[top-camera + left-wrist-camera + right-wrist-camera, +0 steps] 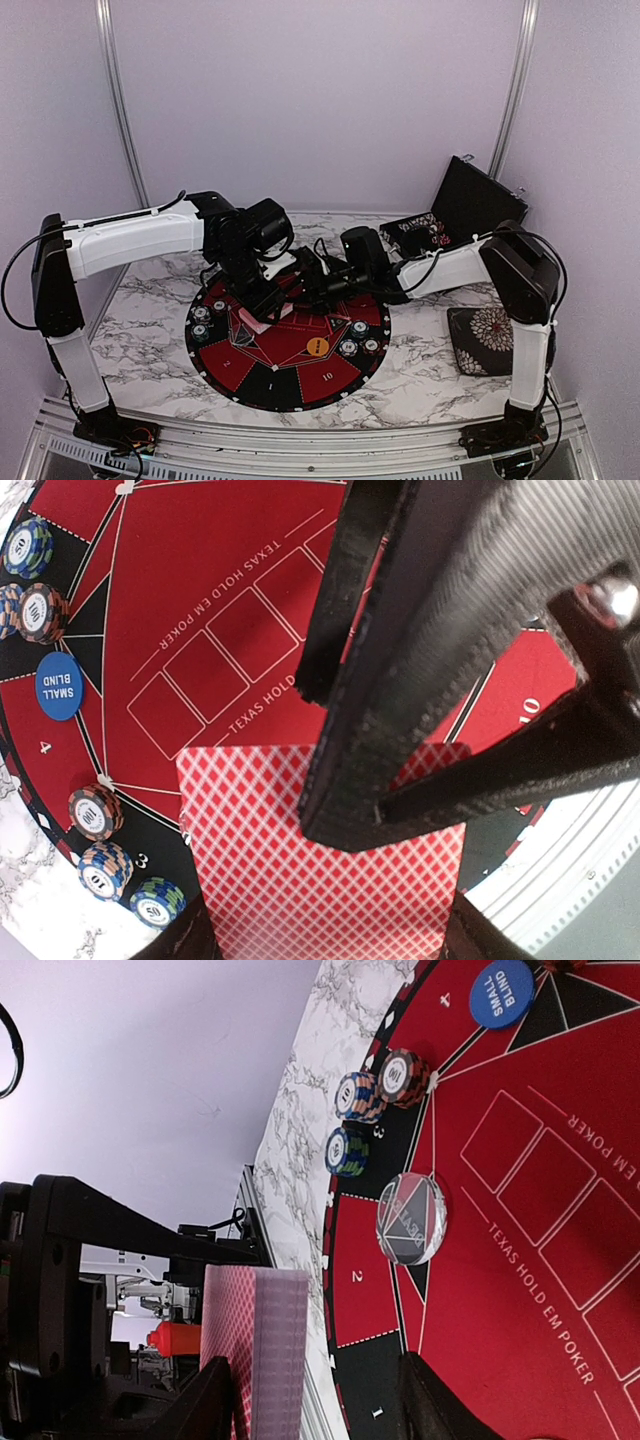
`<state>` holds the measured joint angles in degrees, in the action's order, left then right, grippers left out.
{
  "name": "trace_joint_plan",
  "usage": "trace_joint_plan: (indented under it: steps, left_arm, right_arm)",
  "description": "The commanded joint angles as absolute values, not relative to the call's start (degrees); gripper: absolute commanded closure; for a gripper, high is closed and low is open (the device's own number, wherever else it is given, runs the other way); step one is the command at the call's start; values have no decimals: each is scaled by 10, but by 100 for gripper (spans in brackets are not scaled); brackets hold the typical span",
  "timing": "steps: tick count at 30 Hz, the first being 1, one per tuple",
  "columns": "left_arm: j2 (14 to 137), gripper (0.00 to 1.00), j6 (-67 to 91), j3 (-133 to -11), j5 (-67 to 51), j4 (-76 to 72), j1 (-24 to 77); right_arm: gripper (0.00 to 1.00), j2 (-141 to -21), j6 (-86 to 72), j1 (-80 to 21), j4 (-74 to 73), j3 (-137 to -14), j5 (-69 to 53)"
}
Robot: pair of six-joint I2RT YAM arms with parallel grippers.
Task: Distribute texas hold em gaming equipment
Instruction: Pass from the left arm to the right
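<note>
My left gripper (325, 935) is shut on a deck of red-backed playing cards (300, 870), holding it by its two side edges above the round poker mat (290, 370). My right gripper (320, 1400) is open at the deck (265, 1350). One finger (215, 1400) rests by the top card's back; the other stands apart over the mat. In the left wrist view its fingers (400, 680) overlap the deck's far edge. Chip stacks (95, 812) (405, 1077) sit on the mat's rim seats. A blue small-blind button (58, 686), a clear dealer button (411, 1217) and an orange button (318, 347) lie on the mat.
An open black case (470, 200) stands at the back right. A dark flower-patterned tray (480, 340) lies right of the mat, beside the right arm's upright link. Both arms meet above the mat's far half. An aluminium rail (300, 440) borders the near edge.
</note>
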<state>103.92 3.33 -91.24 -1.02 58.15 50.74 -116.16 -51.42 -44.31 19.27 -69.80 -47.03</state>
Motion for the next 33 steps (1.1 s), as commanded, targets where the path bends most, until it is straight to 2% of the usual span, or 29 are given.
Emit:
trace_joint_plan:
  steps: [1,9,14,21,33]
  left_arm:
    - [1021,49,24,-926,-8,585,510]
    - [1023,49,24,-926,-10,585,510]
    - [1022,49,23,-929,-9,585,510]
    - [1019,49,24,-929,-8,584,510]
    - [1010,50,23,-930,-4,584,511]
  right_arm:
    - [46,-1142,-520,-436,187,-685,-460]
    - [37,-1129,-517,-448,193,-696,-465]
    - [36,-1146,-523,-465,198,-708,-470]
    - [43,-1169,-534,-473,212,-713,-473]
    - [67,-1158,-511,-458,168,-697,-432]
